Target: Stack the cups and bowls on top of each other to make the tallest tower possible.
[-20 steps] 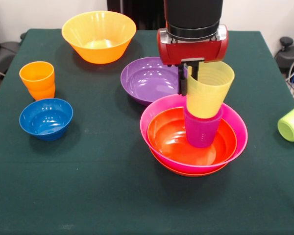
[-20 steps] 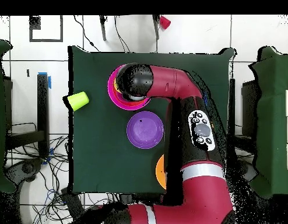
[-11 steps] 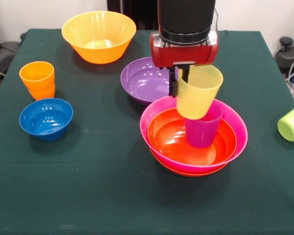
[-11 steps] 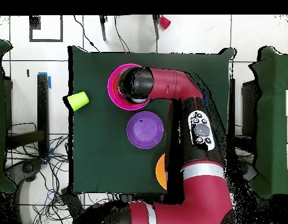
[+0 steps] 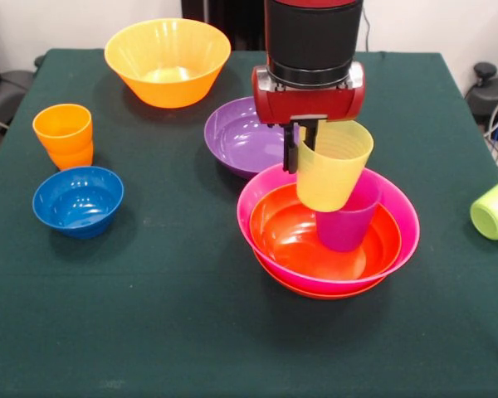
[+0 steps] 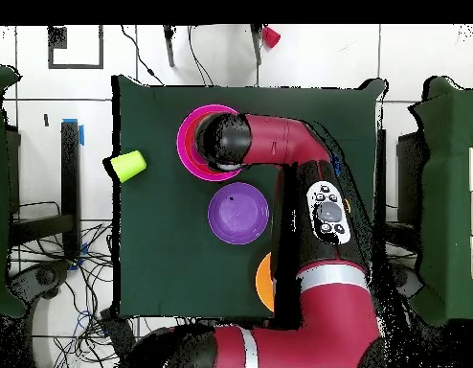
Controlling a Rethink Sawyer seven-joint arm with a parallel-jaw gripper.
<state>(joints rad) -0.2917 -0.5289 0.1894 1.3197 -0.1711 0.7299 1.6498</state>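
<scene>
Yellow cup hangs tilted in the front view, pinched at its rim by the gripper: one finger is inside the wall and one outside, at the side toward the purple bowl. Its bottom is just above the purple cup, touching or almost touching its rim; I cannot tell which. The purple cup stands in the red-orange bowl, which is nested in the pink bowl. I judge this cup to be light, thin and smooth, so it can slip or swing in a rim grip, and the wall may bend a little. A grip on the rim seems the best place.

From the overhead view, the arm covers both cups; only parts of the pink and red-orange bowls show around it. The lime green cup lies on its side, well apart.
</scene>
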